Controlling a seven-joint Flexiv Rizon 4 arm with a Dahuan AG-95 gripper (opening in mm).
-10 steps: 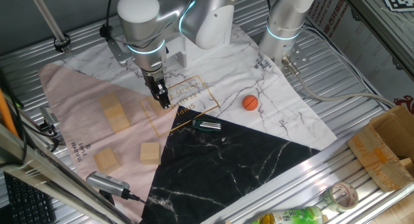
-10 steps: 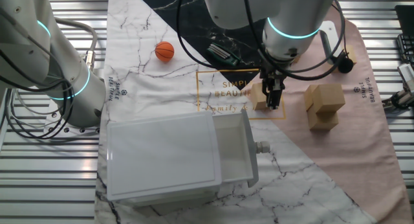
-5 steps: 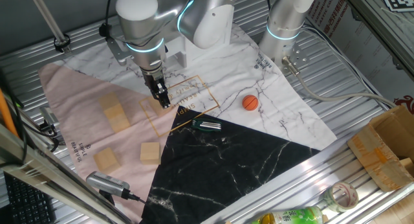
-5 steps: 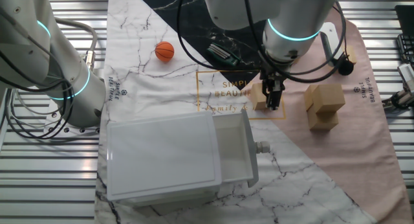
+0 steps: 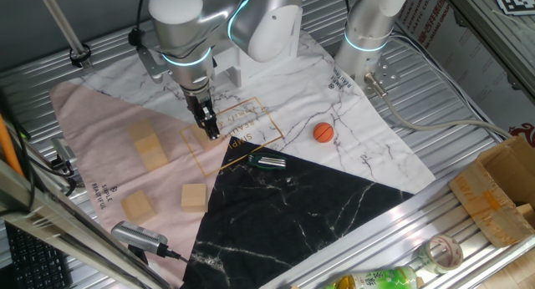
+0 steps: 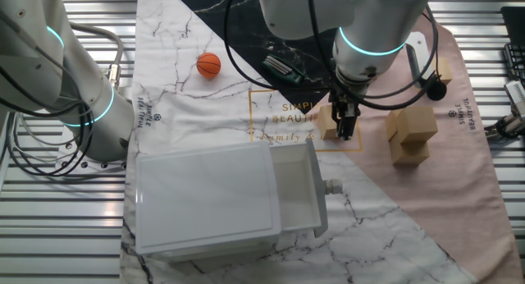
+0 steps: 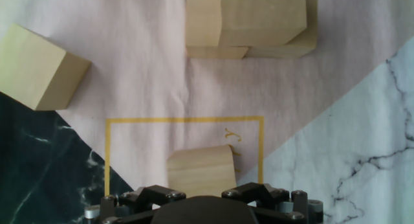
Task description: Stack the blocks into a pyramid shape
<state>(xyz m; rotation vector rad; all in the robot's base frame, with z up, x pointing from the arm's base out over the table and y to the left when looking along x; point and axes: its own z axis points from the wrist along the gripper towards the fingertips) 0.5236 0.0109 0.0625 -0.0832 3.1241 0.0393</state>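
A tan block (image 7: 200, 171) lies inside the yellow printed frame, right at my gripper (image 6: 345, 130). It shows at the bottom middle of the hand view, between the two knuckles of the hand's dark body (image 7: 200, 208). The fingertips are hidden there. In both fixed views the dark fingers (image 5: 209, 126) hover above this block (image 6: 330, 122), and their gap does not show. A small stack of blocks (image 5: 149, 147) (image 6: 410, 135) (image 7: 259, 20) stands on the pink cloth. Two loose blocks (image 5: 195, 195) (image 5: 138, 207) lie nearer the black corner, one seen in the hand view (image 7: 39, 65).
An orange ball (image 5: 323, 132) (image 6: 208, 65) rests on the white marble cloth. A white drawer box with its drawer pulled open stands close to the gripper. A green folding hex-key set lies at the black cloth's tip. A second arm's base (image 5: 368, 30) stands at the back.
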